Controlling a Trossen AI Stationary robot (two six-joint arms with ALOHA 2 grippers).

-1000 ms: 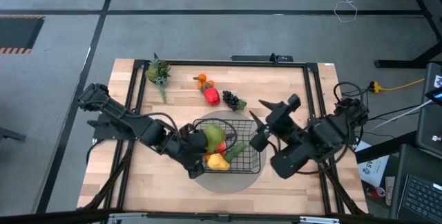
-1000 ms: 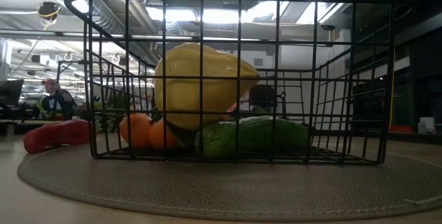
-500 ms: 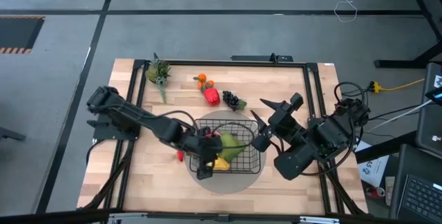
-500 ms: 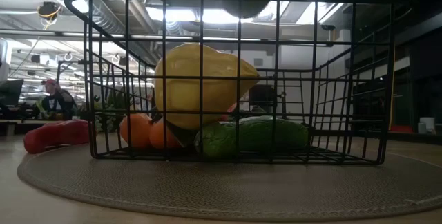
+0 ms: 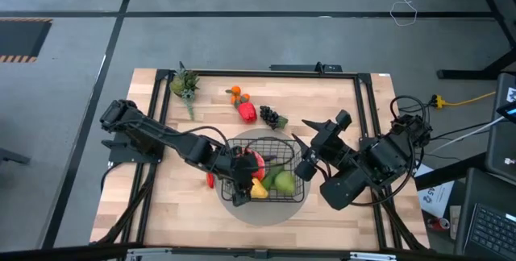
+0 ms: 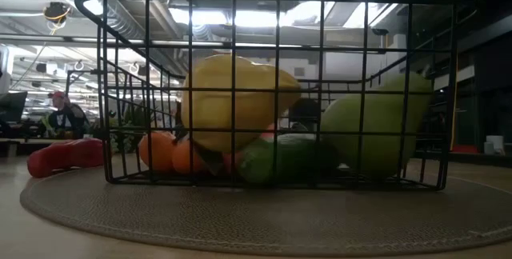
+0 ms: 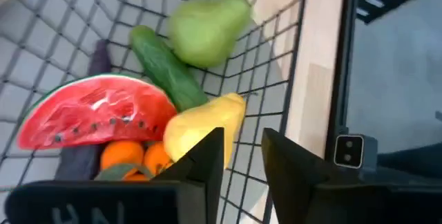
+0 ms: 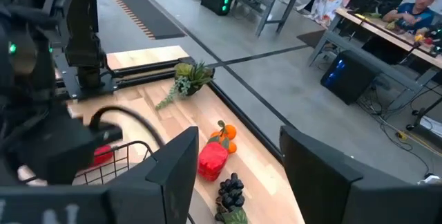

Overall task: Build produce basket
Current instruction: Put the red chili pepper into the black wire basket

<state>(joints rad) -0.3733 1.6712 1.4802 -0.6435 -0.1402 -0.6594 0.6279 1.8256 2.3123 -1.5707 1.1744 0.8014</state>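
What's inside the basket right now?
The basket holds a green pear, cucumber, watermelon slice, yellow fruit, oranges and a dark purple piece, mostly covered by the watermelon. Anything beneath the pile is hidden.

We see a light wooden table (image 5: 339,100) made of plank strips, edged by a dark metal frame (image 5: 266,73). A grey round mat (image 5: 300,206) lies on its near middle, and the black wire-mesh basket (image 5: 291,147) stands on that mat. Just left of the mat a red chili (image 5: 210,180) lies on the bare wood. Toward the far side, slightly left of centre, a small cluster sits close together: oranges (image 5: 235,94), a red pepper (image 5: 247,112) and dark grapes (image 5: 272,118). At the far left corner lies a leafy green sprig (image 5: 185,85). Both arm bases stand at the left and right table edges.
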